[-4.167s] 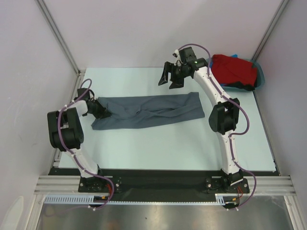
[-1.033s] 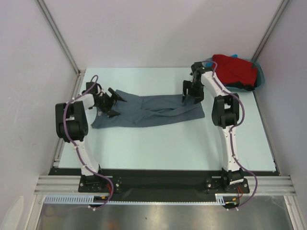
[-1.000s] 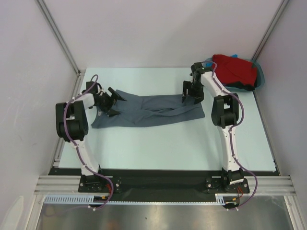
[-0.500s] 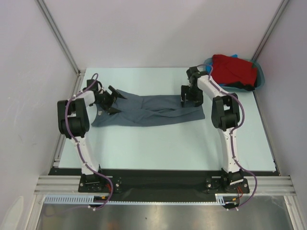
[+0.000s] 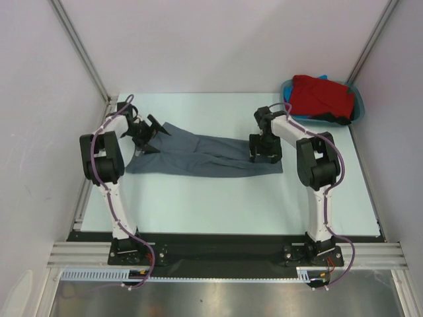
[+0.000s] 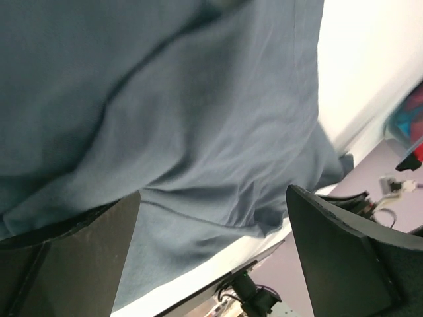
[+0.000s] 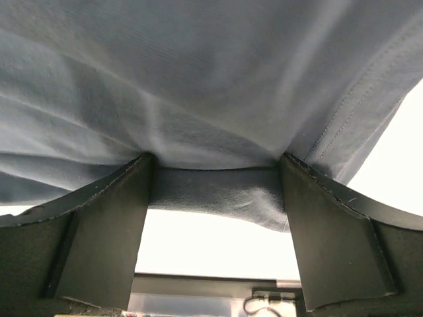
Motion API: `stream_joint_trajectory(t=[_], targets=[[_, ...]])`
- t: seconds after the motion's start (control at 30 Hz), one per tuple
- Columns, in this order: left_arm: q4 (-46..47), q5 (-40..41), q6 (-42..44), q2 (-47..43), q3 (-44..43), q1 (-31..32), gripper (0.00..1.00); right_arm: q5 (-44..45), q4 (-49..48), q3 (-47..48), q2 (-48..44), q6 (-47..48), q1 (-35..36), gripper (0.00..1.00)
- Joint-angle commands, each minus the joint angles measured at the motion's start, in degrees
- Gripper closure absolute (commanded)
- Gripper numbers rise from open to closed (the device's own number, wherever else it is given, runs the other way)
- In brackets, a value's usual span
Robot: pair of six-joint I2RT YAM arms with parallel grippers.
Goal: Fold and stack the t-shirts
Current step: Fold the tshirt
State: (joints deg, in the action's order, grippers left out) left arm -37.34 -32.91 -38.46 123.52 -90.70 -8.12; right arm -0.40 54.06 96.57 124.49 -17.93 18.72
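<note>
grey t-shirt point(image 5: 205, 153): lies mid-table as a long narrow band; seems folded lengthwise only, cross-folds and stacking left | red t-shirt point(image 5: 322, 98): heaped in teal tub point(image 5: 359, 105), far right, unfolded | left gripper point(image 5: 148, 135): spread wide over band's left end | right gripper point(image 5: 264, 149): spread wide, right end between fingers, unclamped

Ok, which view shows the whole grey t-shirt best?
Top external: the grey t-shirt lies there whole, end to end. Both wrist views show only close-up stretches of its cloth.
</note>
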Motion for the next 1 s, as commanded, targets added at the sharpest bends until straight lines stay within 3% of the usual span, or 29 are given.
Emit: stream_joint_trajectory(t=[0.0,0.27,0.4,0.77,0.97], targets=[[-8.0,5.7,6.9,5.2,-9.3,-1.1,0.00,-4.4,10.0,-7.2,0.3,-1.6,3.2,0.18],[-13.4,1.0,8.0,16.0,-28.4,0.4,0.00,-8.0,13.4,-13.2,-4.9,-1.5,12.6,0.17],[-12.9,-1.5,7.2,20.0,-32.3,2.7,0.00,-10.0,15.7,-12.1,-5.5,-1.1,17.1,0.17],[-10.0,-10.9,3.2,31.6,-48.8,14.9,0.00,-13.3,25.8,-0.2,-3.9,2.9,28.3,0.16],[-5.1,-16.1,0.9,32.6,-48.5,19.3,0.00,-8.2,27.0,7.5,-4.3,1.2,28.3,0.15]])
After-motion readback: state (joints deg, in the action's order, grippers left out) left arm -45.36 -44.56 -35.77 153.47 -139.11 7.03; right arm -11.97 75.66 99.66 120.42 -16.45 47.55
